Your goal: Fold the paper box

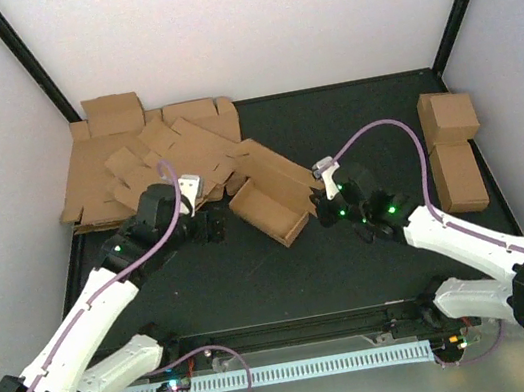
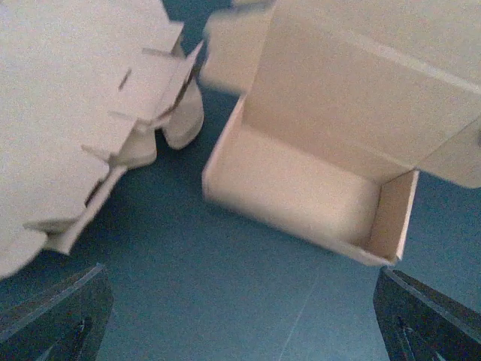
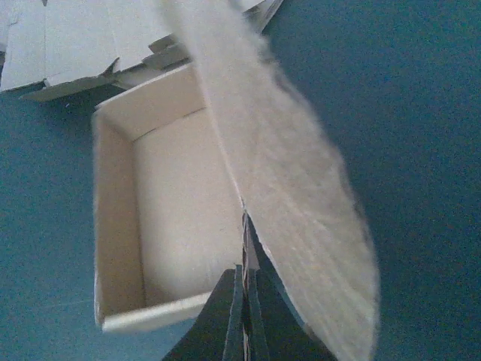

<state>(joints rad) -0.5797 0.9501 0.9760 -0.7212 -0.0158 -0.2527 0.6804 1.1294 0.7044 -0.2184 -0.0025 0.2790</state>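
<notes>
Paper box sits mid-table, tray open, lid flap up along its far-right side. Right gripper pinches that flap's edge. Left gripper is spread wide just left of the box, holding nothing. Stack of flat blanks lies far left.

The paper box sits in the middle of the worktop, between my two hands. My left hand is just left of it, not touching. My right hand is on its right side, on the lid flap. A pile of flat sheets lies behind my left hand, in the far left corner. Two closed boxes sit far to the right, one behind the other.
</notes>
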